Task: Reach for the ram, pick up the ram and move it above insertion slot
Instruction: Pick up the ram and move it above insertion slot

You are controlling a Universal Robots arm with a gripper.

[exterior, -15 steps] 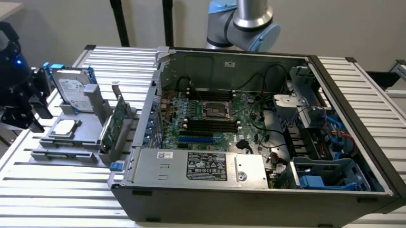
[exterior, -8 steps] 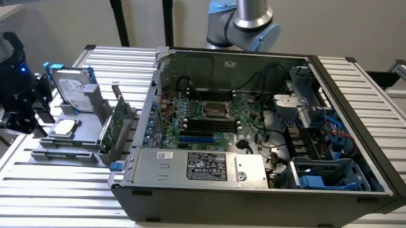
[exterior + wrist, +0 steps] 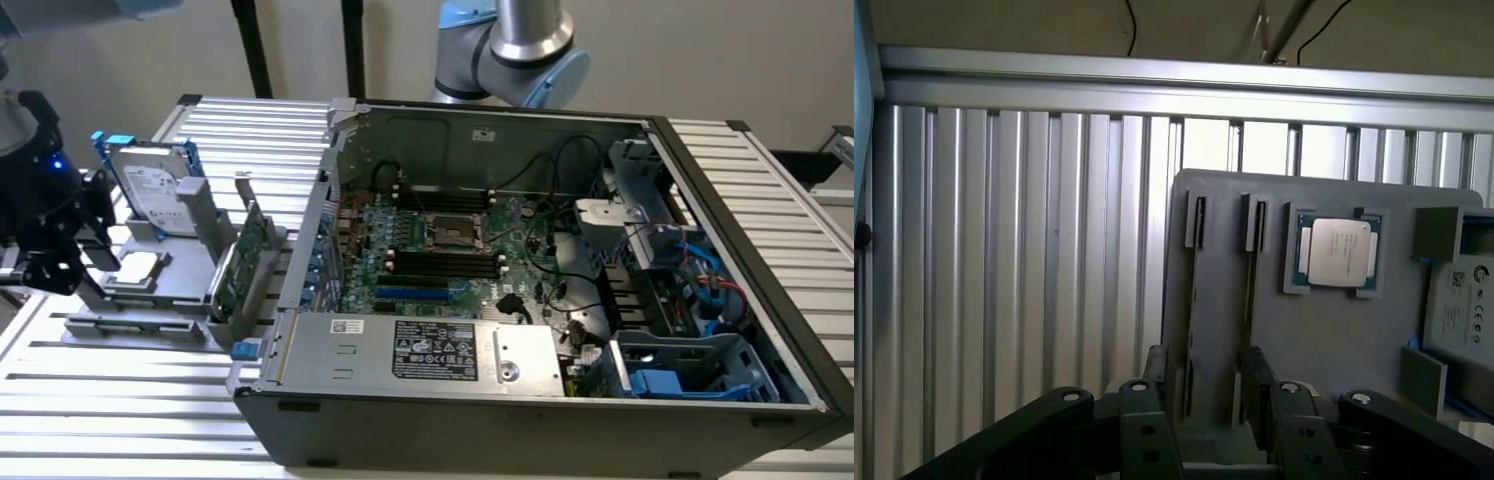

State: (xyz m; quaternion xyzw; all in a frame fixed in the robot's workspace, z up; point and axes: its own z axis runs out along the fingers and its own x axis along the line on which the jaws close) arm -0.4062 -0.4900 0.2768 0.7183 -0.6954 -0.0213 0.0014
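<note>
Slatted aluminium table [image 3: 120,400], one. Open dark grey computer case [image 3: 534,420], one, lying on its side. Inside it are one green motherboard [image 3: 514,285], one grey labelled power-supply box [image 3: 414,350] and one short blue slot [image 3: 414,293]. A bank of long narrow black plastic insertion slots [image 3: 441,262] runs parallel just beside the blue slot; their exact count cannot be read. Grey plastic parts fixture [image 3: 1324,340], one, on the table at the exterior view's left of the case. It carries one silver hard drive [image 3: 150,185], one square silver processor chip [image 3: 1339,250] and one tall green card with a metal bracket [image 3: 240,262] standing on edge. The exterior view gives the case interior and the card. The wrist view gives two narrow parallel grooves [image 3: 1192,300] in the fixture, beside the processor, with a thin dark strip on edge in each. Whether either strip is the ram cannot be told. Black gripper [image 3: 1204,375], one, at the exterior view's left edge [image 3: 60,265], beside the fixture and well apart from the case. Its two fingers [image 3: 1256,372] are spread and grasp nothing, and both grooves show between them. A silver and light-blue arm joint [image 3: 527,50] shows behind the case.
</note>
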